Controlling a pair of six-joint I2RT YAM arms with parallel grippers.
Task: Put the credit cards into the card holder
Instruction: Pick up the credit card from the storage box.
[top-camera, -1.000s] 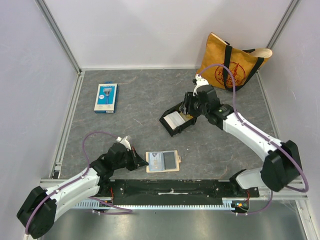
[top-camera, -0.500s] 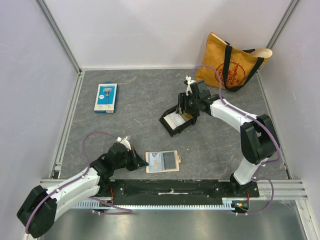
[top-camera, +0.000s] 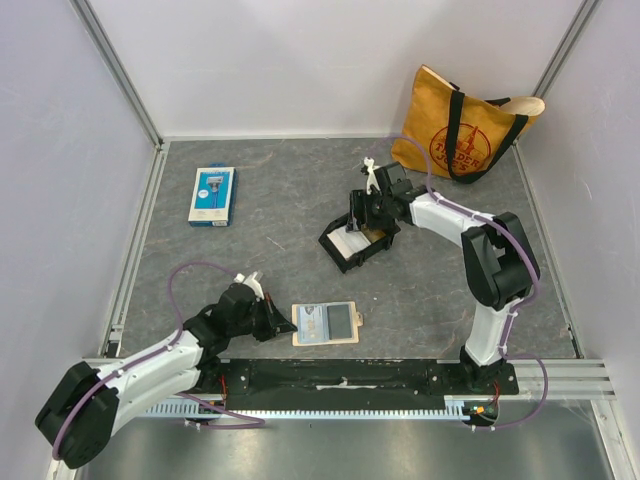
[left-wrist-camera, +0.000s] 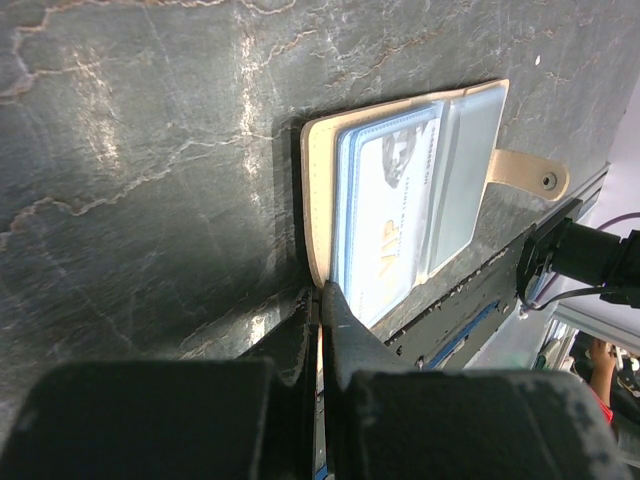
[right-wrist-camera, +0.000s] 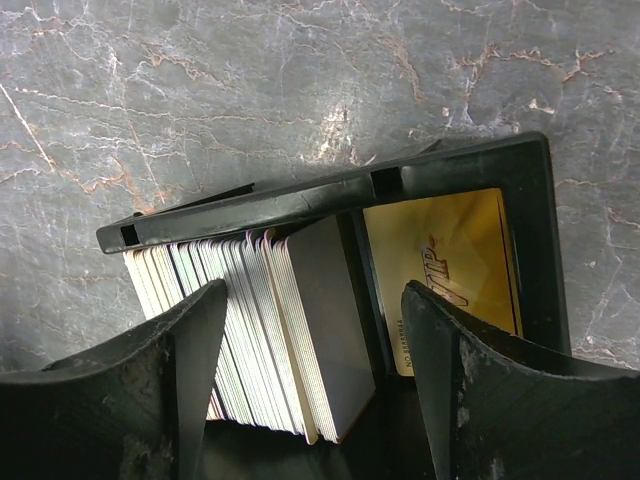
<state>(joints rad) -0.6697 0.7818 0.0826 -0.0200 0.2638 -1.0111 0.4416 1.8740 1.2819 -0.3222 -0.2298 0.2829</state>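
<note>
Grey marbled table, and the tan holder lies open and flat on it at 6 o'clock, close to the near edge. Its snap tab points to 3 o'clock. In the left wrist view the holder has a pale blue card with "VIP" lettering under one clear pocket, and the pocket next to it looks greyish.

My left gripper sits at the holder's 9 o'clock side, low on the table, with its jaws together. From the wrist camera the left gripper has its closed tips right at the holder's edge. I can't tell whether they pinch the cover or only touch it.

My right gripper is over the black tray, which sits just past the middle of the table, towards 1 o'clock. Its jaws stand wide apart. In the right wrist view the right gripper straddles the tray. One finger hangs over a stack of cards standing on edge, with a grey card at the front. The other finger is over a gold card lying flat in the next compartment. Neither finger grips anything.

A blue-and-white package lies at 10 o'clock, well apart from both arms. A yellow bag leans in the corner at 1 o'clock.
</note>
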